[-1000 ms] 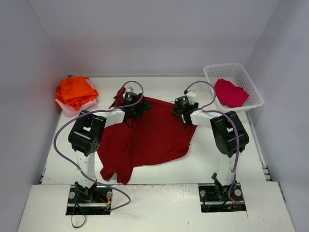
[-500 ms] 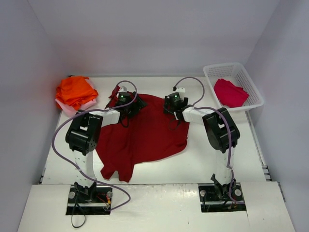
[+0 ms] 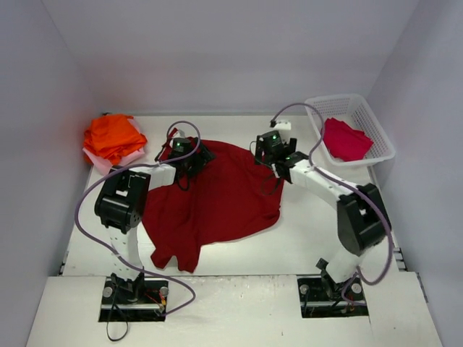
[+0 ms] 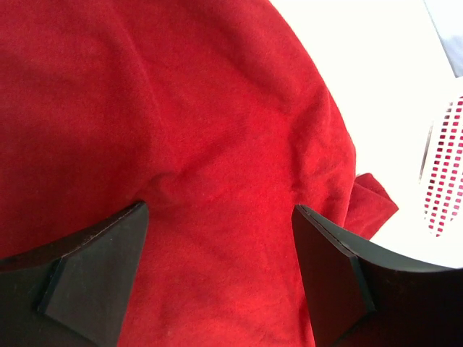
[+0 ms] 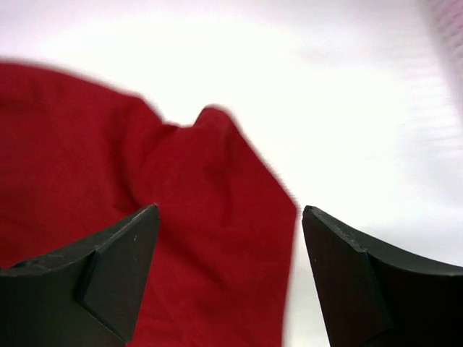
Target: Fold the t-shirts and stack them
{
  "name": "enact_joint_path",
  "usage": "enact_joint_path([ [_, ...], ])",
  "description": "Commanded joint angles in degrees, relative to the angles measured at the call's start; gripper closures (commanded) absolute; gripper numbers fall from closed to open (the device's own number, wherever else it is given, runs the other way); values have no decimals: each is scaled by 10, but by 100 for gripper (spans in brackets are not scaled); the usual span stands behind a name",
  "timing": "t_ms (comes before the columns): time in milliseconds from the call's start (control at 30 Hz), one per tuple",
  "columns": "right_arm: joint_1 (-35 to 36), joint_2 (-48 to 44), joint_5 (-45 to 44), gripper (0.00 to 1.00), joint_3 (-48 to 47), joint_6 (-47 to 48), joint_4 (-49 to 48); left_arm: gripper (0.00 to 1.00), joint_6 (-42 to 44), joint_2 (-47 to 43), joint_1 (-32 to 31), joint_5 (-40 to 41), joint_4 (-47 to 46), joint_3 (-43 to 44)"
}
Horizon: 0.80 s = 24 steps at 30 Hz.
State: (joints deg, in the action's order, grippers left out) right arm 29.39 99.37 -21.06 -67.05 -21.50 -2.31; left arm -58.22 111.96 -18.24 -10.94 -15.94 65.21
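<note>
A large dark red t-shirt [image 3: 217, 199] lies spread out in the middle of the table. My left gripper [image 3: 192, 155] hovers open over its far left part; in the left wrist view only red cloth [image 4: 181, 108] shows between the fingers [image 4: 94, 275]. My right gripper [image 3: 269, 153] is open above the shirt's far right edge, and the cloth's edge [image 5: 202, 217] runs between its jaws, ungripped. Orange t-shirts [image 3: 112, 136] sit stacked on a pale pink one [image 3: 107, 163] at far left. A crimson t-shirt [image 3: 346, 139] lies in the basket.
The white lattice basket [image 3: 383, 144] stands at the far right by the wall, and its side [image 4: 443, 173] shows in the left wrist view. Grey walls close in the table on three sides. Purple cables loop over both arms.
The right arm's elbow swung out to the right, and its gripper went left, then back toward the far right edge. The shirt's right corner drew inward. The left gripper shifted slightly left.
</note>
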Motion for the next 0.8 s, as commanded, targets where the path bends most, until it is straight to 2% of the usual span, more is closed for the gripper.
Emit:
enact_joint_path([
  [0,-5,-86,-57,23,8,-5,60,24,-6,-46,7,1,18,-1],
  [233,-5,-156,-44,23,71,-91,140,24,-3,-66,4,4,26,-1],
  [467,49,-182,-39,24,167,-184,146,24,4,-55,5,11,45,35],
  [767,59,-206,-49,27,209,-218,147,24,4,1,6,7,61,110],
])
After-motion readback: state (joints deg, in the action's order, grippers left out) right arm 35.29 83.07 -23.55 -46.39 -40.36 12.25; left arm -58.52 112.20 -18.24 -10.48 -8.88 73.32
